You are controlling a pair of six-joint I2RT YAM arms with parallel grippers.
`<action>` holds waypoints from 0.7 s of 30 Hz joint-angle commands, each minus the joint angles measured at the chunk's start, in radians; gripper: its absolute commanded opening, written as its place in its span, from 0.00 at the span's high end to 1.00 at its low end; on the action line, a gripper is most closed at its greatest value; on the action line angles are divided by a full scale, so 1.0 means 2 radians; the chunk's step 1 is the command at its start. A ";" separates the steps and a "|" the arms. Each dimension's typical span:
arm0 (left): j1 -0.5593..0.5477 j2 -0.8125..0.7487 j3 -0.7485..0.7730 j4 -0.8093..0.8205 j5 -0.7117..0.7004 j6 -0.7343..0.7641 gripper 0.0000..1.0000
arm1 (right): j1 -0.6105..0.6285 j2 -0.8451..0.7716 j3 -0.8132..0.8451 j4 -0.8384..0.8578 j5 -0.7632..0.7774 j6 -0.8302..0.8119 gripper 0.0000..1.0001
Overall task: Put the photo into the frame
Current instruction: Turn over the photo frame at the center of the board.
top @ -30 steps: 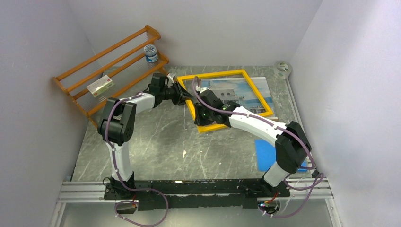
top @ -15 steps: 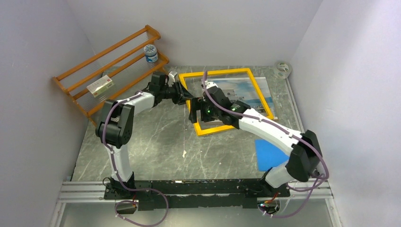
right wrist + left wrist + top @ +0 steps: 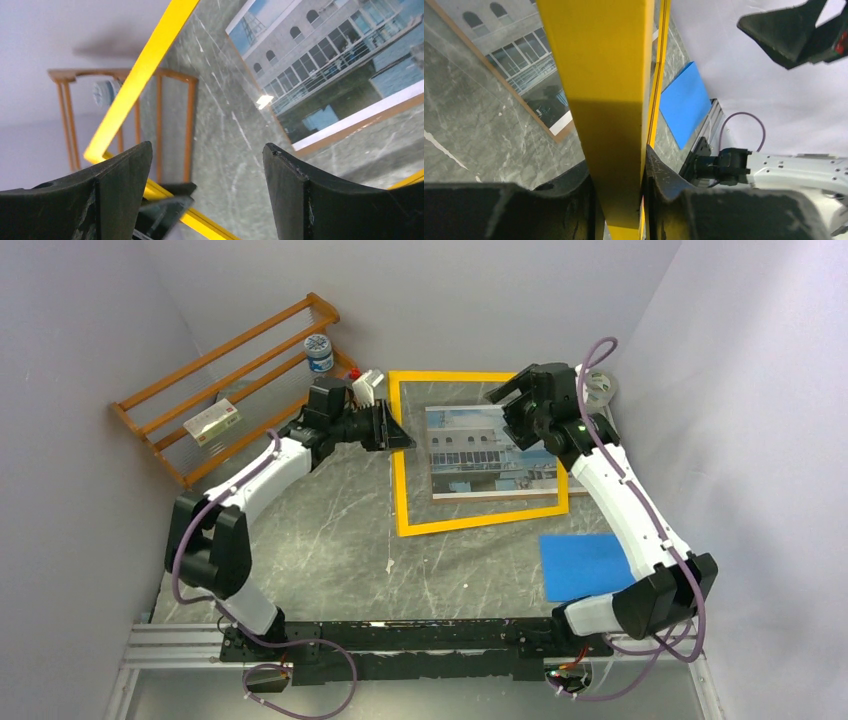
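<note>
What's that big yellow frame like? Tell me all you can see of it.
The frame is a large, thin rectangle, yellow in front, with a clear pane. The left hand is clamped on its left side bar. Through the pane shows the photo, lying on the table beneath. The right hand hovers open near its far right part, touching nothing.

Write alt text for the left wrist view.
The left gripper clamps a yellow bar of the frame, which runs up the middle. Left of it lies the photo on the marble table; a blue sheet lies to the right.
</note>
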 commanded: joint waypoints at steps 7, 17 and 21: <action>-0.028 -0.086 -0.022 -0.041 -0.077 0.140 0.98 | -0.026 0.042 0.052 -0.015 0.046 0.175 0.16; -0.053 -0.124 -0.044 -0.059 -0.155 0.189 0.97 | -0.050 0.060 0.074 0.044 0.015 0.175 0.22; -0.057 -0.127 -0.045 -0.062 -0.157 0.193 0.97 | -0.050 0.043 0.053 0.077 -0.001 0.167 0.24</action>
